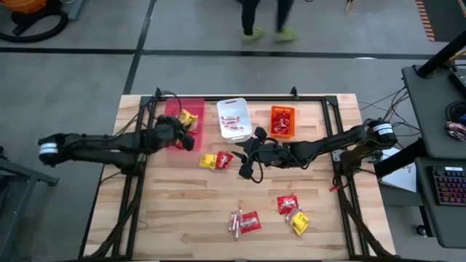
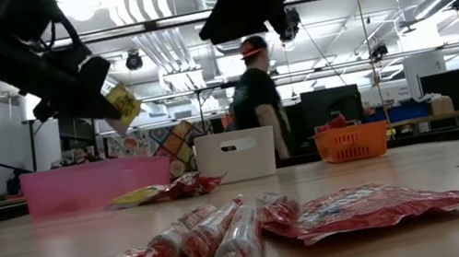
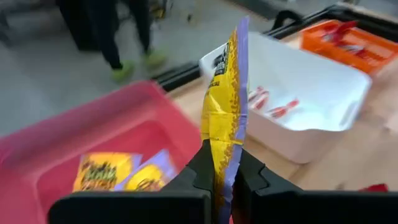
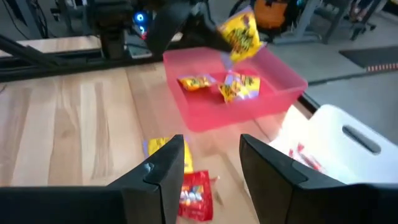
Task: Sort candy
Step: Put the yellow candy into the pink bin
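Your left gripper [image 3: 225,171] pinches a yellow packet [image 3: 225,102], print unreadable, above the pink bin [image 1: 177,109]; your right gripper [image 4: 211,163], fingers spread, hangs over the table's red packet [image 4: 195,194].

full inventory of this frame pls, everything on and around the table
pink bin: one, far left of the bin row, two yellow packets inside
white bin: one, middle, red sticks inside
orange bin: one, right, red candy inside
held yellow packet: one, over the pink bin
loose candy: yellow and red packets mid-table; red packets, a yellow packet and sticks near the front edge
person: one, beyond the table
left claw: shut on the held yellow packet
right claw: open above the mid-table candy
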Motion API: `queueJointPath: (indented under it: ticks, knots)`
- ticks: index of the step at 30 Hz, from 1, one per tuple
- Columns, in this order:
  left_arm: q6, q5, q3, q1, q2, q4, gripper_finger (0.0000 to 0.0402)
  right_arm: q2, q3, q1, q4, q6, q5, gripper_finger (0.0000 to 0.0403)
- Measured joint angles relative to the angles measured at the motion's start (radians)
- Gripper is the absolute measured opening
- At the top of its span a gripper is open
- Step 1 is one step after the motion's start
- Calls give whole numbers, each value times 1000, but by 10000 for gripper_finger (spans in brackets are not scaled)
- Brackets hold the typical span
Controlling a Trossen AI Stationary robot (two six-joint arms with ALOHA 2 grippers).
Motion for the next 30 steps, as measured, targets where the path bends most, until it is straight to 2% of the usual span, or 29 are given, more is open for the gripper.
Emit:
queueJointPath:
  ticks: [7, 11, 14, 23, 30]
  knots:
    - [29, 375, 0, 351, -9, -11, 0, 0, -2, 0, -47, 44, 0, 145]
    - [30, 459, 0, 505, 13, -15, 0, 1, -4, 0, -46, 47, 0, 145]
    - [38, 507, 0, 571, 30, -15, 0, 2, -5, 0, -46, 49, 0, 148]
    - [46, 515, 0, 609, 113, -6, 0, 2, -10, 0, -46, 48, 0, 144]
    - [-4, 403, 0, 609, 196, 2, 29, 2, -17, 0, -46, 49, 0, 148]
